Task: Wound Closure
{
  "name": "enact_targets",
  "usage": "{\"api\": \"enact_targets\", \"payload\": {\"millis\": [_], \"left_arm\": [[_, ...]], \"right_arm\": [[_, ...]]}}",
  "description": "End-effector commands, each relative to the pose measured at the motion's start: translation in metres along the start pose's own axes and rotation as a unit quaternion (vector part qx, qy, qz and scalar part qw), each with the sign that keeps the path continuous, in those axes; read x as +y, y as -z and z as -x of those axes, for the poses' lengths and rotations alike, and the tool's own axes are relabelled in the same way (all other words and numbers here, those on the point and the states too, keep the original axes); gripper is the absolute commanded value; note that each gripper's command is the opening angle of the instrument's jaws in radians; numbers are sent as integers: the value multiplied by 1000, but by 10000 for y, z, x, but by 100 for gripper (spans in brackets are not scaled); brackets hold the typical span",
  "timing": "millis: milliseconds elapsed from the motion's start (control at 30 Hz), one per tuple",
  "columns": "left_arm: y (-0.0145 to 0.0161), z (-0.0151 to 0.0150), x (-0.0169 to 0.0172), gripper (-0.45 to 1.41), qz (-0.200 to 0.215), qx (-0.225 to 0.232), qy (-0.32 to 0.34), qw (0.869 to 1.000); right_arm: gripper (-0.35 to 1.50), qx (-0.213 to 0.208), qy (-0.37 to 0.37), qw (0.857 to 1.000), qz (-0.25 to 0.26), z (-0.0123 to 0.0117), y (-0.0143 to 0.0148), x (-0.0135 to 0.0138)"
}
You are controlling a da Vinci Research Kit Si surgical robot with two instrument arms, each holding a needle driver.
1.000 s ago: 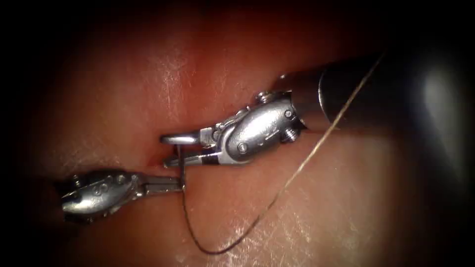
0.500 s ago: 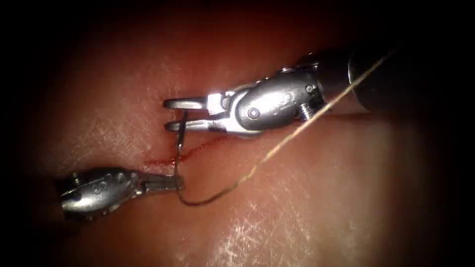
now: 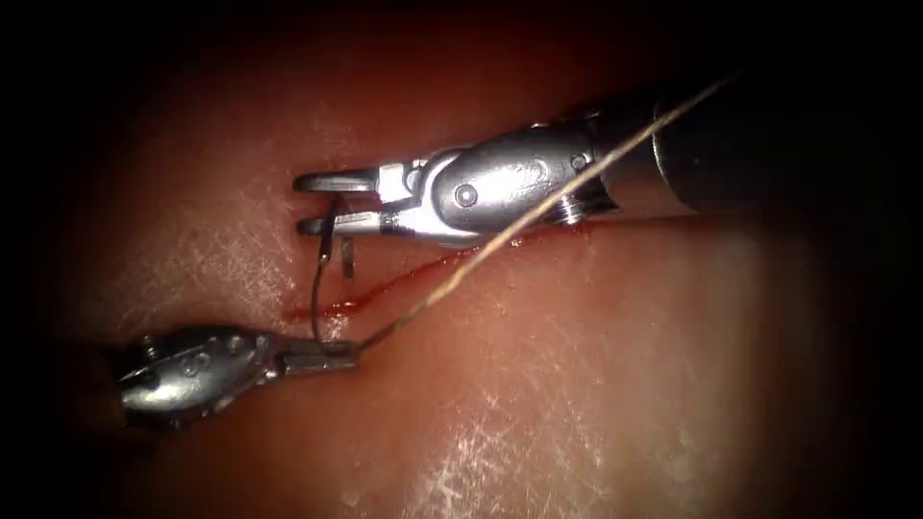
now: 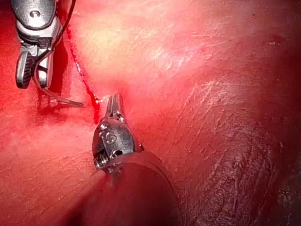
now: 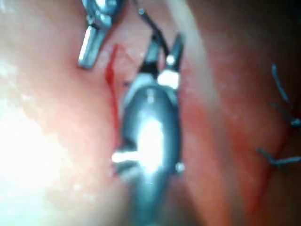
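My right tool [image 3: 300, 204] reaches in over the cut [image 3: 385, 286] and holds the curved needle [image 3: 317, 279] near its upper end, a little back from the jaw tips. The needle hangs clear of the tissue; its thread runs down to the cut's left end. Thread [image 3: 481, 255] runs taut from there up to the right, across the right tool. My left tool [image 3: 351, 356] is shut, its tip beside the thread's bend. The left wrist view shows the left tool [image 4: 115, 98], the needle [image 4: 56, 98] and the right tool [image 4: 32, 77].
Red fluid [image 3: 336, 308] lines the left part of the cut. The right tool's dark shaft [image 3: 750, 154] crosses the upper right. In the right wrist view, the right tool [image 5: 163, 44] has blue stitch ends [image 5: 280, 160] on the tissue beside it.
The right tool has moved up and to the left with the needle, the thread trailing from it. The slack thread loop has pulled straight. The left tool stayed still.
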Motion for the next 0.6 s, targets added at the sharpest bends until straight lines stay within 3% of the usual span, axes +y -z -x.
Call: {"api": "enact_targets", "payload": {"millis": [33,200,600], "left_arm": [[-8,6,1,-1,1,0,0,1000],[-9,7,1,-1,0,0,0,1000],[-6,7,0,-1,2,0,0,1000]], "right_arm": [[-35,2,1,1000,-3,6,-10,-3],[-35,2,4,1000,-24,10,-14,-11],[-35,7,41,995,-92,36,-28,-66]]}}
